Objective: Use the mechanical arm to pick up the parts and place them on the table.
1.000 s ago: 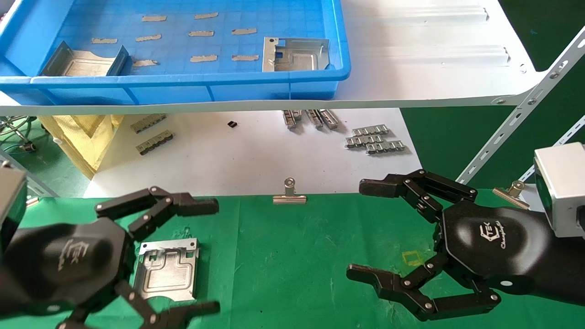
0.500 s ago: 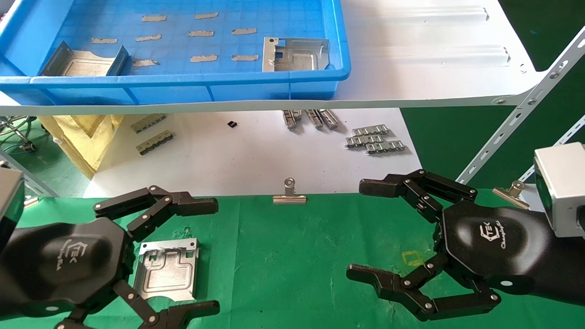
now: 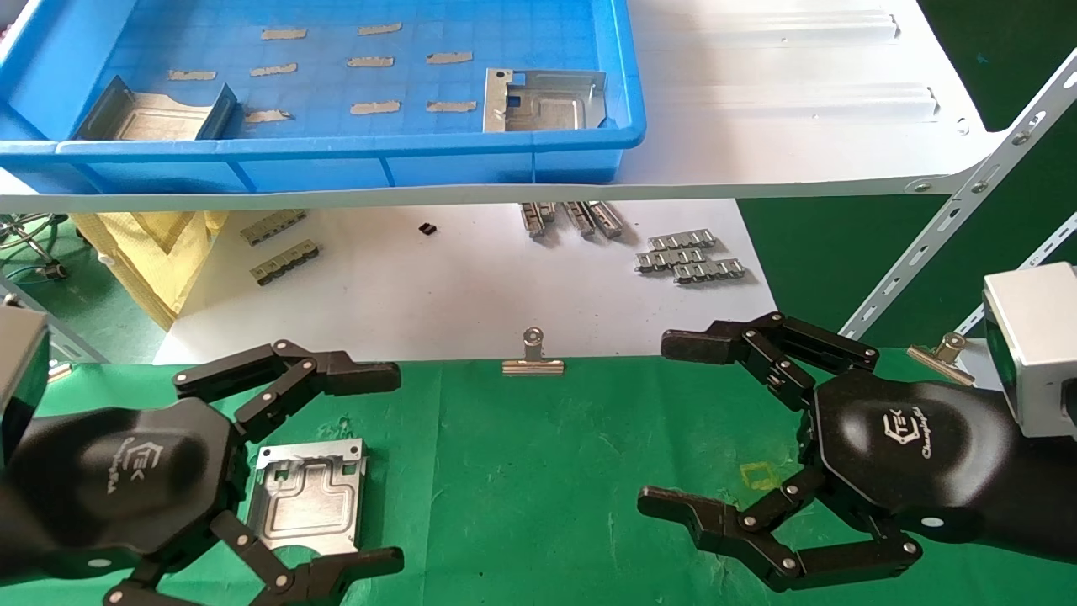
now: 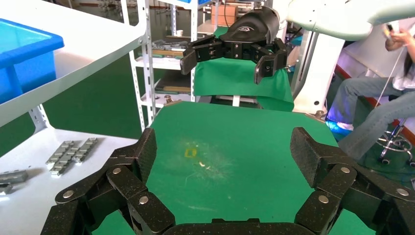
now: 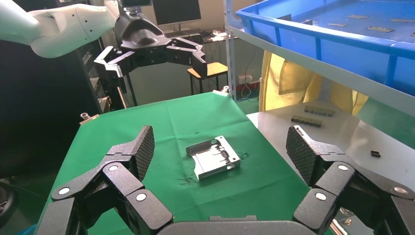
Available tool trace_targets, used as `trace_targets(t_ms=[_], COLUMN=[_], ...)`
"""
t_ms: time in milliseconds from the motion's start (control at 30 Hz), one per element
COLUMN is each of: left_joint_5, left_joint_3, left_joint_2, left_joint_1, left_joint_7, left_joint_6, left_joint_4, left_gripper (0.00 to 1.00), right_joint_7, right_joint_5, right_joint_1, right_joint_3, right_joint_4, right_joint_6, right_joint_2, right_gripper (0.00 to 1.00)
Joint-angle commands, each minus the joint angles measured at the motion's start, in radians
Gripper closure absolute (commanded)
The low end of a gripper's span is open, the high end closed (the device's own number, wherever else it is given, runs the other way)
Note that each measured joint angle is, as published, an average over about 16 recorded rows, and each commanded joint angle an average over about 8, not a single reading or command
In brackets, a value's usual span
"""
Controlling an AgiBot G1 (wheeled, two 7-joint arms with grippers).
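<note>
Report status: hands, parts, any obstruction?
Left hand open above placed part on table. Right hand open, empty. Two parts in tray. Nothing blocking.

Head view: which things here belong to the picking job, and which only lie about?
Job:
- left gripper, open above the placed part
- right gripper, open
- two parts in the blue tray
- green table

Lying about:
- ridged strips
- binder clip
- white board

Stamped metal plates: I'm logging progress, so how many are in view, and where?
3. One plate lies on the green table beside the open left gripper; two sit in the blue tray, at its left and right ends. None looks hidden.
</note>
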Motion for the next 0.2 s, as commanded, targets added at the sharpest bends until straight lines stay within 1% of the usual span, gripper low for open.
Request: trace_targets(t_ms=[33,200], left_joint_5=[0.0,0.001], left_joint_3=[0.001,0.001], left_joint_2=[0.0,0.0], left_joint_1=[-0.001,-0.001], left_joint_7=[0.001,0.001], left_joint_6=[0.0,0.0], left_joint_4=[0.001,0.003], left_gripper=[0.0,0.0], right_joint_7=[0.0,0.0], right_joint_5=[0.0,0.0], right_joint_1=[0.0,0.0], right_joint_3=[0.0,0.0], right_joint_4=[0.0,0.0], right_joint_6=[0.0,0.0], right_joint_2=[0.0,0.0], right_gripper=[0.0,0.0])
